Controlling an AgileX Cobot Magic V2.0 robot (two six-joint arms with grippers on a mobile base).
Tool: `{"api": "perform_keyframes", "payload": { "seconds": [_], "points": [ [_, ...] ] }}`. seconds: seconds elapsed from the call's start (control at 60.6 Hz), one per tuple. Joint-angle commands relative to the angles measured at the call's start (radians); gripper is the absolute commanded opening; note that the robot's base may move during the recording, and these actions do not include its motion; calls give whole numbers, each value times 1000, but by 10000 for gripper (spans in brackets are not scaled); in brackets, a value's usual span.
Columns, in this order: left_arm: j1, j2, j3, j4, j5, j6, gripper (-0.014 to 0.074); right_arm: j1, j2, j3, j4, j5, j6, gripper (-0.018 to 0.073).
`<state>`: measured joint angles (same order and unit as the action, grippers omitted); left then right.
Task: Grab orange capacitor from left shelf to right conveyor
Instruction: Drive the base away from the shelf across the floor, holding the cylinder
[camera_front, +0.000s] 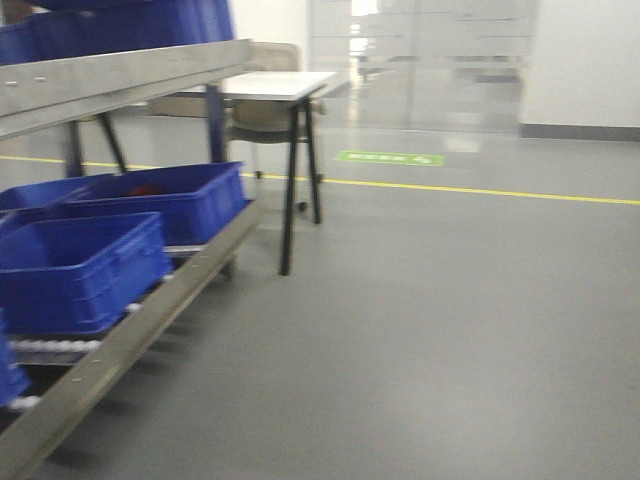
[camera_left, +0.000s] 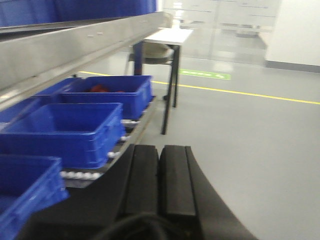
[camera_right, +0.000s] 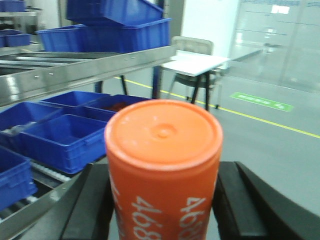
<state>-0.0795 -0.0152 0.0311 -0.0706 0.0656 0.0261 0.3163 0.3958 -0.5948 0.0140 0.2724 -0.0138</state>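
Open grey floor (camera_front: 450, 330) beside left shelf (camera_front: 120, 75)

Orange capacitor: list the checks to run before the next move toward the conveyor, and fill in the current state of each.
1. right tool shut on the orange capacitor: ok.
2. Capacitor upright, flat top up: ok.
3. Capacitor lifted away from the left shelf: ok.
4. left tool shut and empty: ok.
5. right conveyor in sight as a target: not ok, no view shows it.
6. Grip firm enough for travel: cannot tell.
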Motion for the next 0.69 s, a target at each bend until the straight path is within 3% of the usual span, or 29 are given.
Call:
{"api": "perform_keyframes", "payload": {
  "seconds": [0.0, 0.677],
  "points": [
    [-1, -10, -4, -3, -89, -2, -127, -2, 6, -29, -7, -91, -5, 132],
    [-1, -10, -4, -3, -89, -2, -127, -2, 6, -29, -7, -91, -5, 132]
  ]
}}
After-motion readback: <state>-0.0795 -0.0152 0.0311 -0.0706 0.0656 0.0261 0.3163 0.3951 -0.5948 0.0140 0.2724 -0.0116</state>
